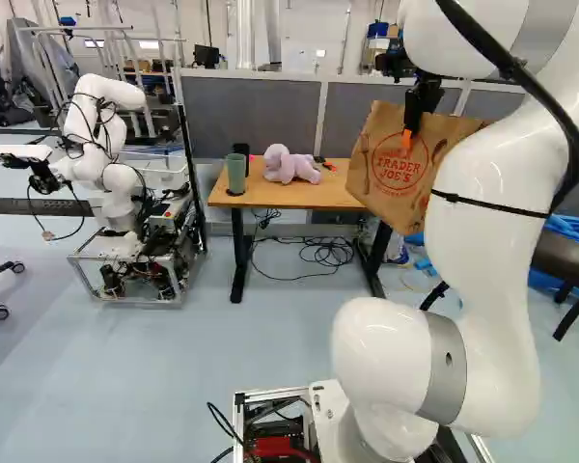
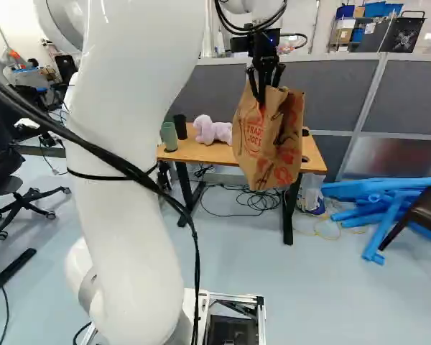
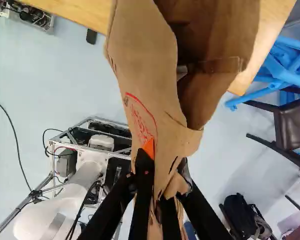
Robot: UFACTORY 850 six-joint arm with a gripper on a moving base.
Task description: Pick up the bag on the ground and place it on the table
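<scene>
Ahead of the arm (image 1: 482, 251), at the near side of the table (image 2: 194, 152), the paper bag (image 2: 255, 144) hangs in the air from the gripper (image 3: 164, 162). In the wrist view the two fingers are clamped on the bag, one on each side of its crumpled paper, and its mouth gapes ahead of them.

The pick-up looks done; the step in hand seems to be the carry to the table. In the right base view the bag covers part of the tabletop beyond it, and its bottom shows lower than the near edge, so it probably isn't fully over the wood. I can't tell how much of it is.

The next move calls for more reach forward, with enough height for the bottom to clear that edge, towards the end away from the green cup (image 1: 235, 174) and the stuffed toy (image 1: 290, 164). Then comes a slow lowering until the bag stands by itself, and only then a release. Set down tilted or too near the edge, it could tip.
</scene>
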